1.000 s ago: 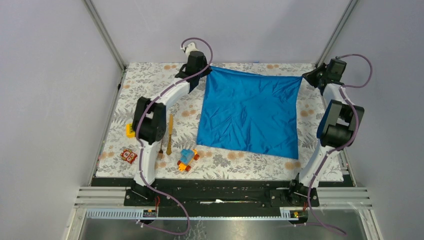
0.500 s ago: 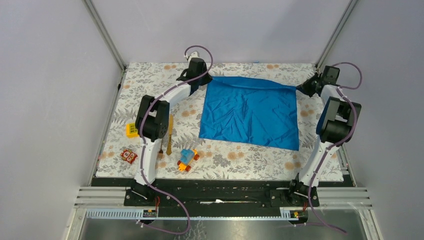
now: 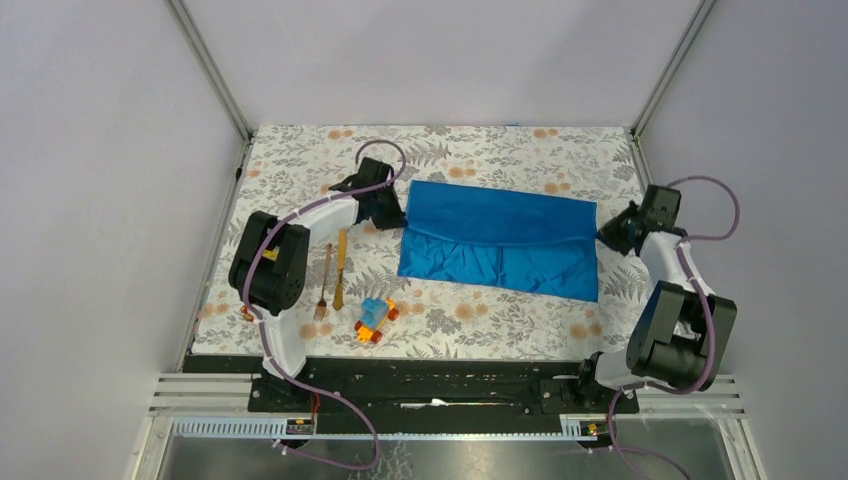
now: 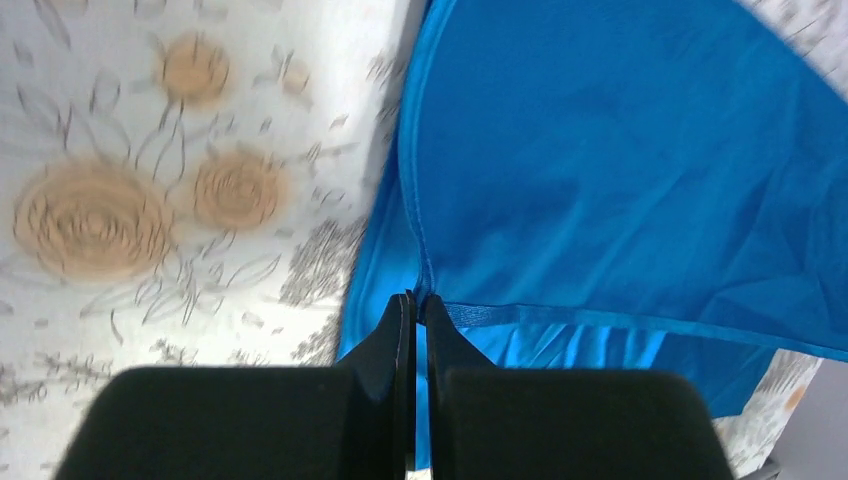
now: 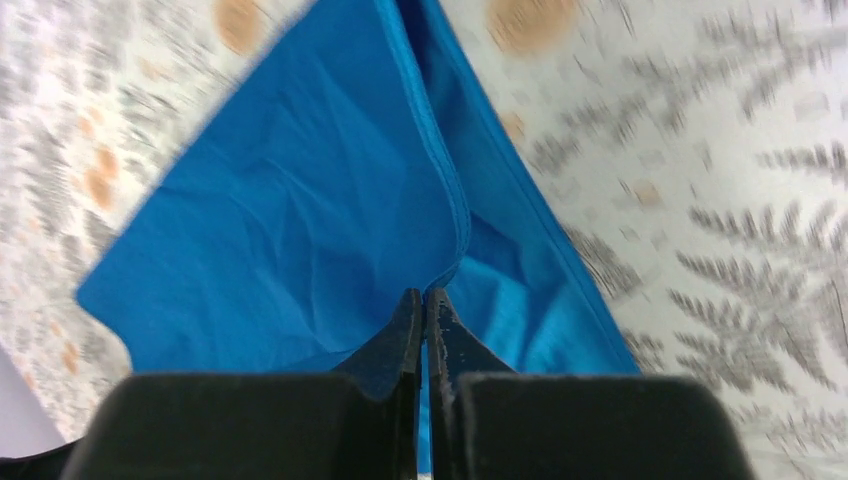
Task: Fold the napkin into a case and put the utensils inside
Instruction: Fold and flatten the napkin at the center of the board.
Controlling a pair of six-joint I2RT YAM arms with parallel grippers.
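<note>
Blue napkin lies doubled over mid-frame, my left hand and right hand each pinching a corner of its top layer. Fork and knife lie lower left.

Soft, even, bright light fills the overhead view. Only faint shadows lie under the arms on the floral-printed bench, and the bright blue soft cloth napkin has a mild sheen. In the left wrist view the black left end effector is out of focus. Behind the black right end effector, motion blur smears the floral print.
</note>
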